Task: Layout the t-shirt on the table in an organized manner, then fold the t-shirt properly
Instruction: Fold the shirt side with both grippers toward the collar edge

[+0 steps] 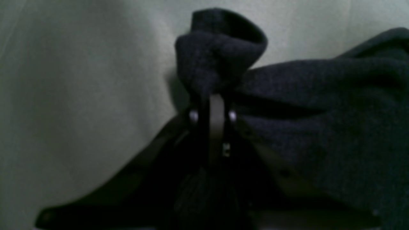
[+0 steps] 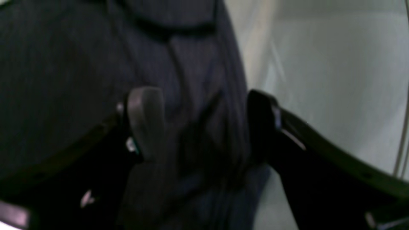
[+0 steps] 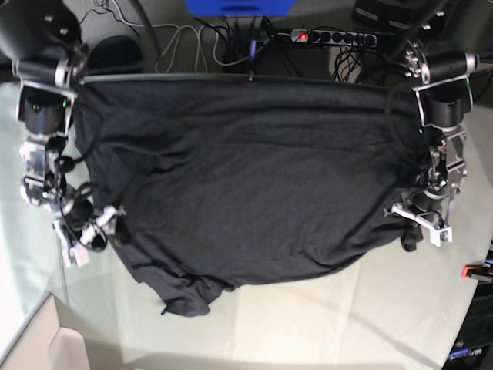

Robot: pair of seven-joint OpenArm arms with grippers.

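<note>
With the left gripper (image 1: 212,110) clamped on a bunched t-shirt (image 3: 246,177) edge and the right gripper (image 2: 204,127) gaping — straddling cloth, gripping nothing — regrip, then pull evenly across the worktop (image 3: 347,308).

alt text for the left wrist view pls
The left gripper, jaws shut, pinches a bunched fold of the dark t-shirt, which rises in a knob above the fingertips and spreads away to the right. Pale greenish table cloth fills the left side.

T-shirt (image 3: 246,177) spread across the table's (image 3: 347,316) far half, reaching its far edge, one bunched corner trailing toward the near-left edge
</note>
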